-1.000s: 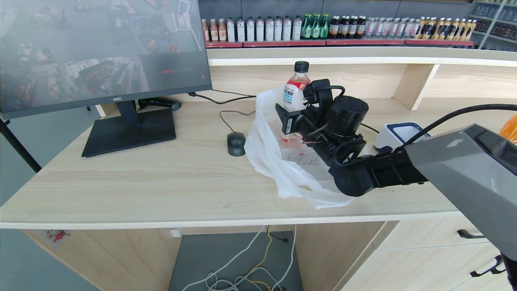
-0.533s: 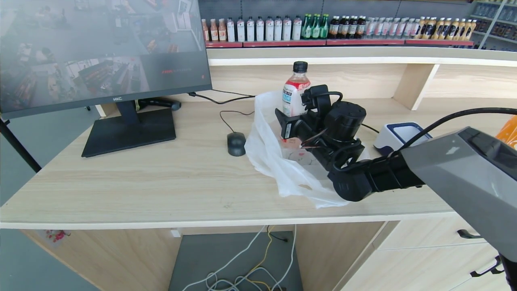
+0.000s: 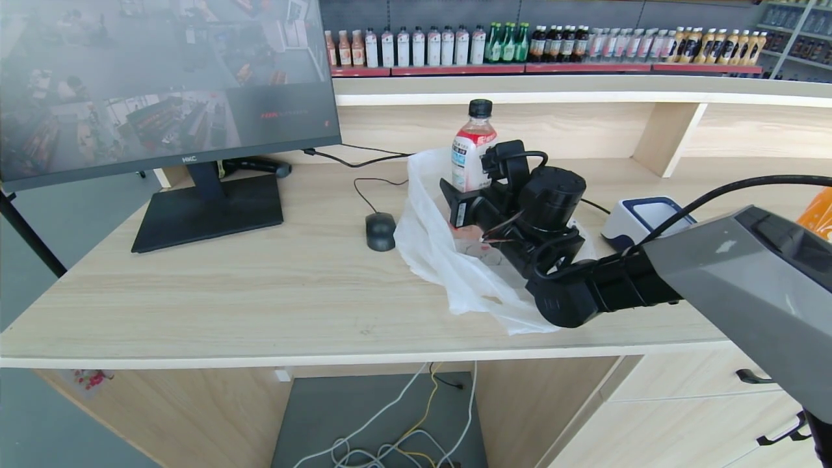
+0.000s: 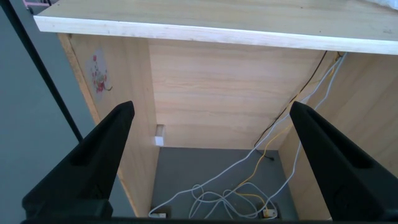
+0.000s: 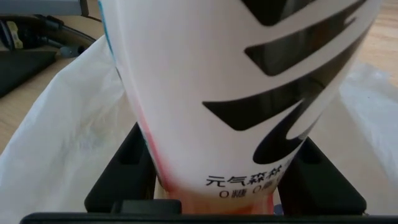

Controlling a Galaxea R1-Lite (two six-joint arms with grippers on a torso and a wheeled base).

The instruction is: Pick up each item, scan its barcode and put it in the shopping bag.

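Right pincer (image 3: 469,207) clamped on bottle (image 3: 473,146), upright, base at mouth of white bag (image 3: 434,257) on bench (image 3: 260,286), scanner (image 3: 640,218) near. Left pincer (image 4: 211,162) wide open, empty, below bench edge.

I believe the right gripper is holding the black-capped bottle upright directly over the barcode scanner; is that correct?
Not quite. The right gripper holds the black-capped bottle upright over the white shopping bag, not over the barcode scanner, which stands apart on the counter to the robot's right of the bag. The head view shows this.
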